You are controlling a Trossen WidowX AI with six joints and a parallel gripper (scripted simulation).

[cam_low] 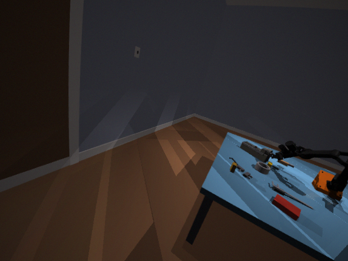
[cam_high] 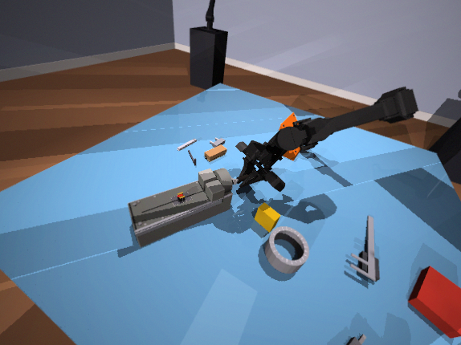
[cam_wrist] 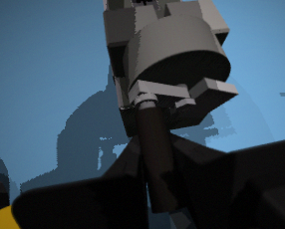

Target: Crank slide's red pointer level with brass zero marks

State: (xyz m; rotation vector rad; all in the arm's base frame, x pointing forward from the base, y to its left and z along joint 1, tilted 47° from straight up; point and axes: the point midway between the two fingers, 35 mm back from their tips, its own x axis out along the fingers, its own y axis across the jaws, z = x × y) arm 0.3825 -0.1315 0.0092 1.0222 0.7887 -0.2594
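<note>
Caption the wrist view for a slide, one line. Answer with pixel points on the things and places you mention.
Fingers closed on the dark crank handle (cam_wrist: pixel 156 154) below the machine's round housing (cam_wrist: pixel 174 45).

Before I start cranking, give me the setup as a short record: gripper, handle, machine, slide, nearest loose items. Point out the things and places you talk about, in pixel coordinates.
gripper: black parallel-jaw gripper (cam_high: pixel 241 180) (cam_wrist: pixel 149 138), shut on the handle
handle: dark brown cylindrical crank handle (cam_wrist: pixel 155 154), between the fingers
machine: long grey box-shaped machine (cam_high: pixel 185 217) (cam_low: pixel 254 152), crank at the end facing the arm
slide: small red-and-yellow marker (cam_high: pixel 181 196) on the top face; whether it is level with the zero marks, cannot tell
nearest loose items: yellow block (cam_high: pixel 267 217) (cam_low: pixel 270 164), grey ring (cam_high: pixel 273 257) (cam_low: pixel 262 172) beside it
</note>
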